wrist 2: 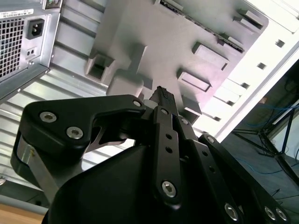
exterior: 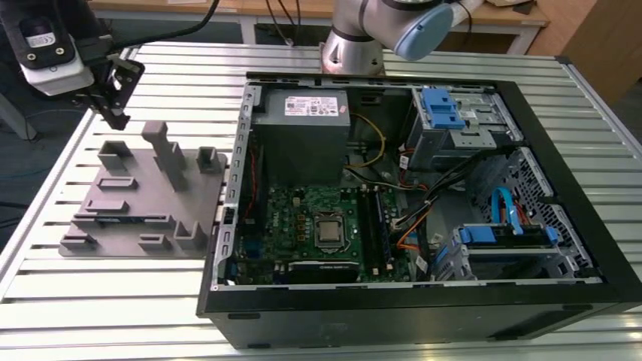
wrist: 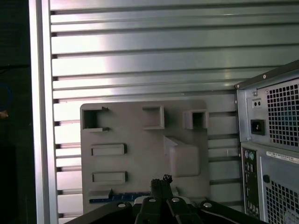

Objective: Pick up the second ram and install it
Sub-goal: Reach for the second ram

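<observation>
The second ram (wrist: 122, 197) lies on edge in a slot along one side of the grey fixture plate (wrist: 140, 135); its dark blue board edge also shows in the exterior view (exterior: 128, 219). My gripper (exterior: 117, 119) hangs above the plate's far corner, at the exterior view's upper left, well apart from the ram. In both wrist views the black fingertips (wrist: 161, 179) sit pressed together with nothing between them; the gripper (wrist 2: 161, 92) is shut and empty. The ram slots (exterior: 373, 219) run beside the processor on the green motherboard.
The open computer case (exterior: 422, 301) lies on the slatted aluminium table (exterior: 120, 301), to the exterior view's right of the plate. Upright posts (exterior: 165, 154) rise from the plate below my gripper. Cables and blue drive brackets (exterior: 441, 109) crowd the case's right half.
</observation>
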